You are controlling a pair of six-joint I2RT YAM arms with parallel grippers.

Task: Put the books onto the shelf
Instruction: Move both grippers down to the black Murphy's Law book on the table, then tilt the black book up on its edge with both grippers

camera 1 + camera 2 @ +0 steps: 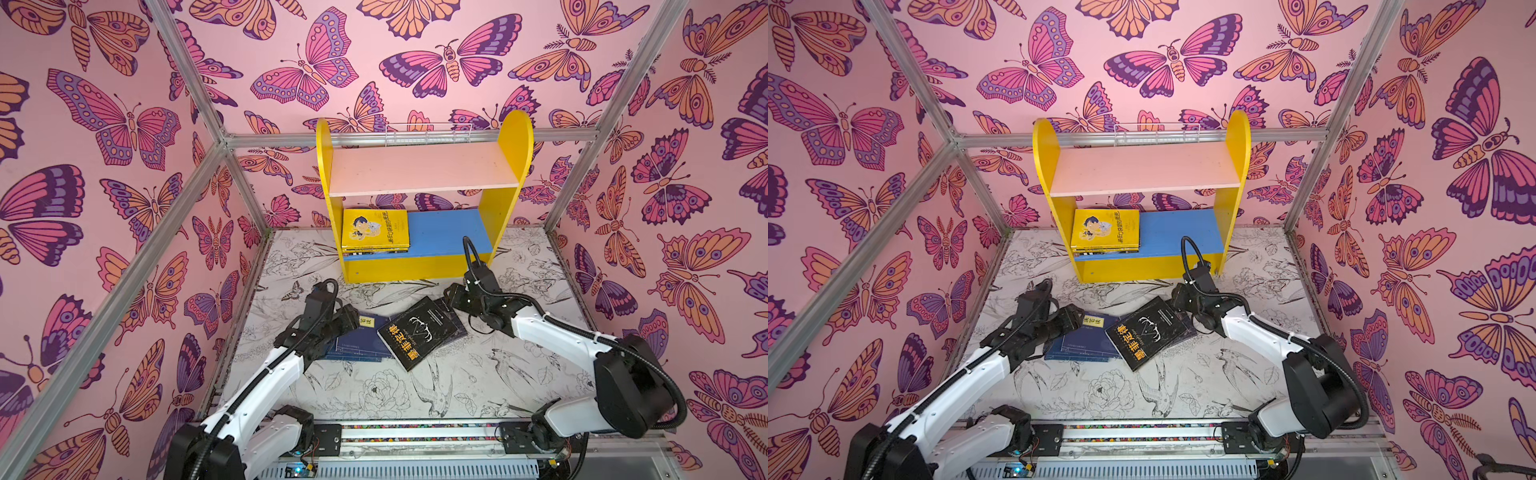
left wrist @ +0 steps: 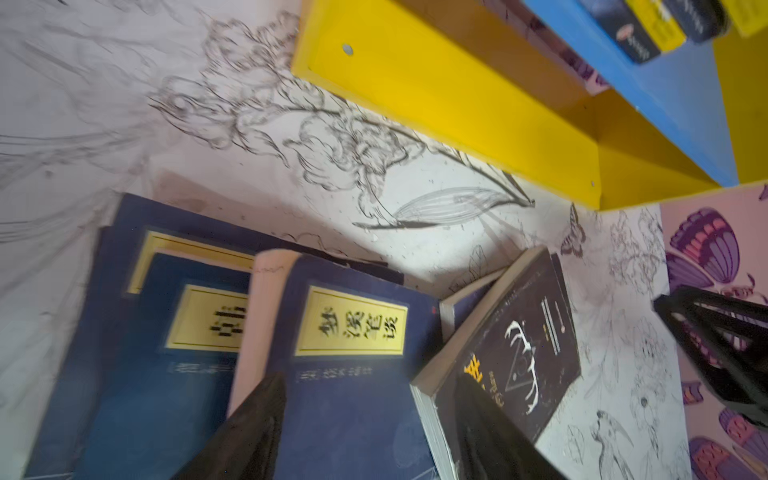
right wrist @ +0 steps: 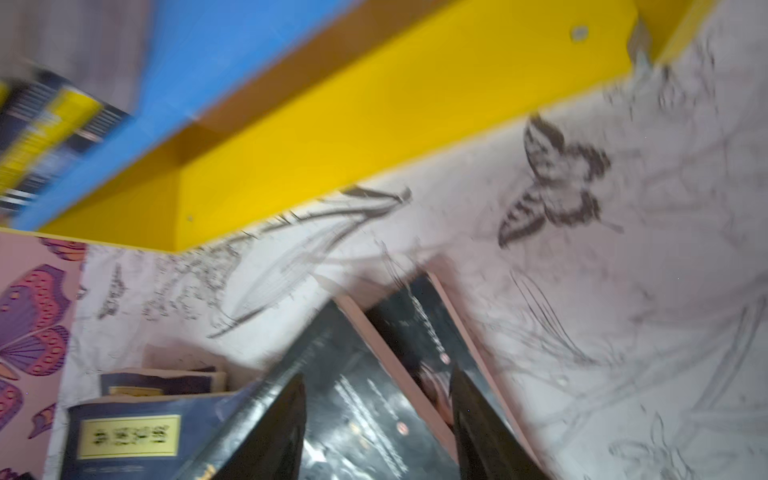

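We see the black paperback with an antler design [image 1: 419,332] lying flat on the flower-printed tabletop [image 1: 415,395], its long axis running diagonally from near-left to far-right, overlapping the navy blue paperbacks with yellow title labels [image 1: 361,345]. Our left gripper [image 2: 370,419] hovers with jaws apart over the navy stack; our right gripper [image 3: 378,415] hovers, jaws apart, over the black book's far corner. Yellow cartoon-boy paperbacks [image 1: 374,230] lie flat on the blue lower board of the yellow-sided shelf [image 1: 511,141].
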